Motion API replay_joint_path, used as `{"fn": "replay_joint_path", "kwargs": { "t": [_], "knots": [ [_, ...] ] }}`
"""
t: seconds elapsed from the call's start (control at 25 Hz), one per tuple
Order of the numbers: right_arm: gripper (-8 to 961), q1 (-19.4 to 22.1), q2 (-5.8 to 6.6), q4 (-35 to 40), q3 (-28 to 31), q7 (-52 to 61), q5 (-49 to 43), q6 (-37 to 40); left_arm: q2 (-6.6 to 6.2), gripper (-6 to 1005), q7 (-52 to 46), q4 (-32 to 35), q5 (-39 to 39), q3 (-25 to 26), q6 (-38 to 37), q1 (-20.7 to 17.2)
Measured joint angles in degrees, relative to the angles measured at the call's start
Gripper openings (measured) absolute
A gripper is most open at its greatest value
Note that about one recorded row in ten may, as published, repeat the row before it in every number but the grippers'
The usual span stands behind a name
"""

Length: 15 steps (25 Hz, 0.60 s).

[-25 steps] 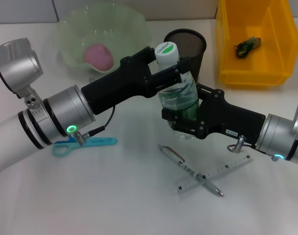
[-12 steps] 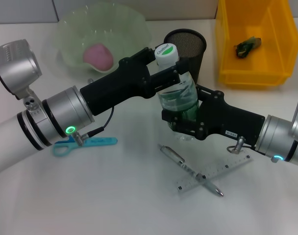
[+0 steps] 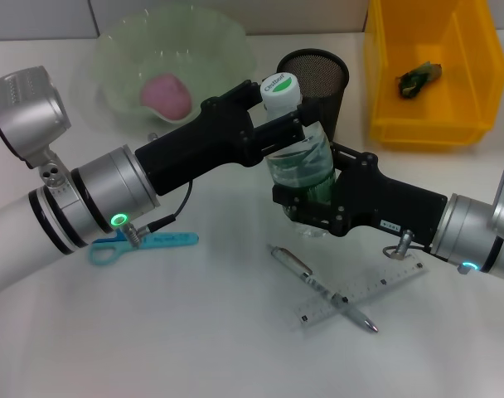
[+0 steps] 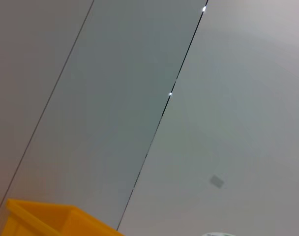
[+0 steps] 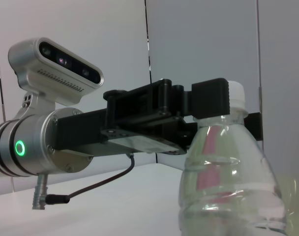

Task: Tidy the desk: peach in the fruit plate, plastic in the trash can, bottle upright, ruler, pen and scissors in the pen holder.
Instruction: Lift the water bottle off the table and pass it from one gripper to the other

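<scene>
A clear bottle with a white cap stands upright in mid-table, in front of the black mesh pen holder. My left gripper is open around its neck just below the cap, and my right gripper is shut on its lower body. The right wrist view shows the bottle close up with the left gripper at its cap. The pink peach lies in the green fruit plate. A piece of plastic lies in the yellow trash can. Blue scissors, a pen and a ruler lie on the table.
The pen and ruler cross each other in front of the right arm. The scissors lie partly under the left arm. The left wrist view shows only a wall and a corner of the yellow bin.
Nothing has moved.
</scene>
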State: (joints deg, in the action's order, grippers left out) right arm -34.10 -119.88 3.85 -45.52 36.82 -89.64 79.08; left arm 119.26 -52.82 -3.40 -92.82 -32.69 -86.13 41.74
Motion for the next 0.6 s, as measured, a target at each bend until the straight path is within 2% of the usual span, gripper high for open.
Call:
{"fn": "replay_joint_path", "kwargs": {
  "t": [0.52, 0.6],
  "knots": [
    [817, -0.09, 0.0, 0.02, 0.0, 0.0, 0.0, 0.12, 0.0, 688, -0.14, 0.28, 0.06, 0.16, -0.4, -0.34],
    [818, -0.09, 0.0, 0.02, 0.0, 0.0, 0.0, 0.23, 0.0, 610, -0.2, 0.33, 0.01, 0.06, -0.43, -0.35]
  ]
}}
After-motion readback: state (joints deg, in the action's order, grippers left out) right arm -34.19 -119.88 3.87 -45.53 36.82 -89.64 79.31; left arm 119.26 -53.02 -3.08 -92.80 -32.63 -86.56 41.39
